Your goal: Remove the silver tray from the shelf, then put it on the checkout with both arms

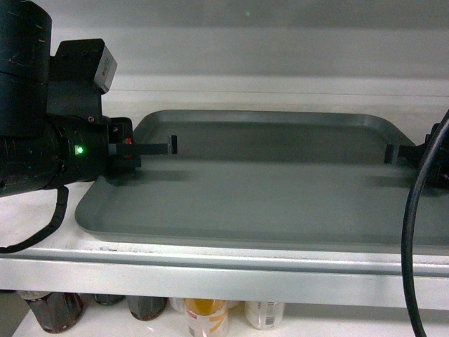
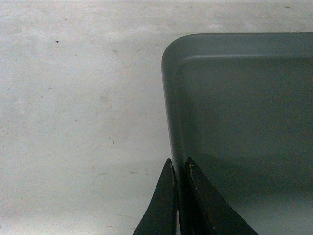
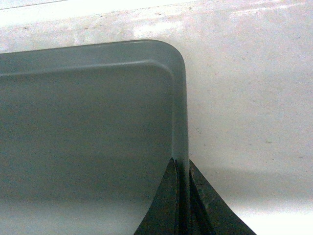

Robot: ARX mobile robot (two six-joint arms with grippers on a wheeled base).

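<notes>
The silver tray (image 1: 266, 189) lies flat on the white shelf (image 1: 210, 277), a grey, empty sheet with a low rim. My left gripper (image 1: 172, 146) comes in at the tray's left side. In the left wrist view it (image 2: 179, 169) is shut on the tray's (image 2: 244, 122) left rim, one finger inside and one outside. My right gripper (image 1: 391, 153) reaches in from the right edge. In the right wrist view it (image 3: 181, 166) is pinched shut on the tray's (image 3: 88, 127) right rim near the rounded corner. The checkout is out of view.
The shelf's white back wall (image 1: 280, 56) rises just behind the tray. Bare shelf board (image 2: 73, 122) shows left of the tray, and more of it (image 3: 244, 98) to the right. A black cable (image 1: 410, 232) hangs at the right. Jars and bottles (image 1: 207, 316) stand on the level below.
</notes>
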